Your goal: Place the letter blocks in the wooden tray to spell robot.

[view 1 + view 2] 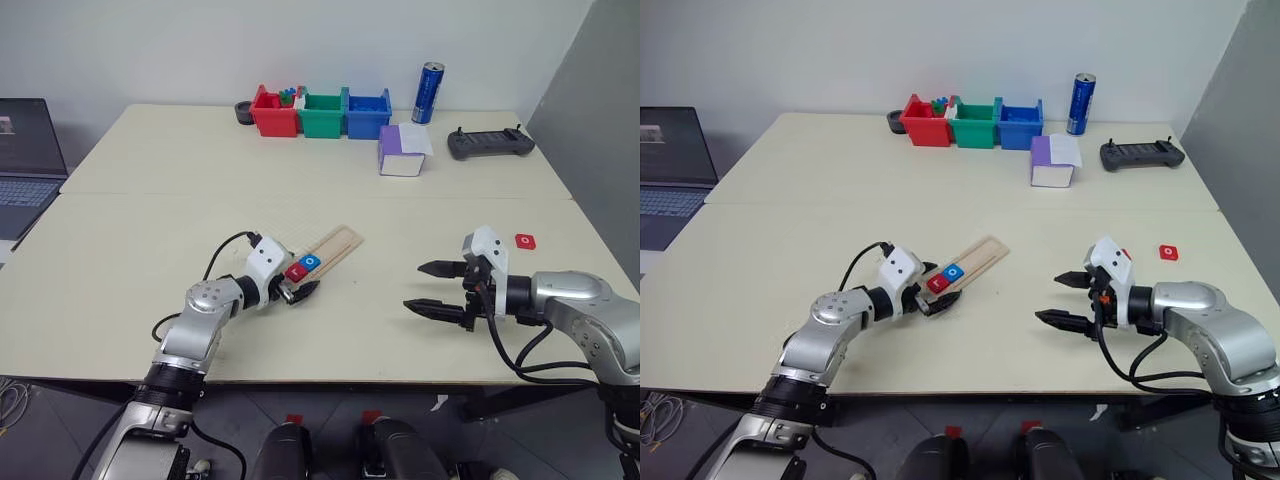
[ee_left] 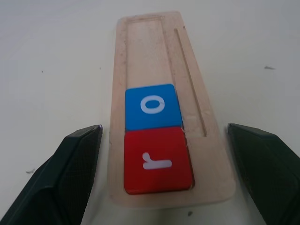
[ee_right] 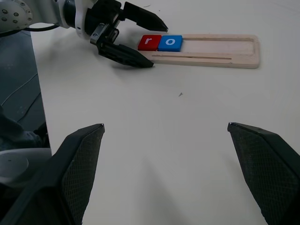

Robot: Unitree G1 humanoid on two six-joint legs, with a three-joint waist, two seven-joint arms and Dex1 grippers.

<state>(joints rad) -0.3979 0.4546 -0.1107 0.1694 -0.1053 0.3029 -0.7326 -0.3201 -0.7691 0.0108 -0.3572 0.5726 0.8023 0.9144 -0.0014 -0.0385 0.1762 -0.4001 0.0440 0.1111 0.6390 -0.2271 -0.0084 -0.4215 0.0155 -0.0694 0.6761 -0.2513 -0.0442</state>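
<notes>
The thin pale-wood tray (image 2: 164,56) lies near the middle of the cream table (image 1: 150,220), with a red square "r" tile (image 2: 157,161) at its near end touching a blue "o" tile (image 2: 152,107). My left gripper (image 3: 136,40) straddles that end, fingers spread, grasping nothing. My right gripper (image 1: 440,288) hovers open and empty, well apart. A red "o" tile (image 1: 525,241) lies beyond it.
</notes>
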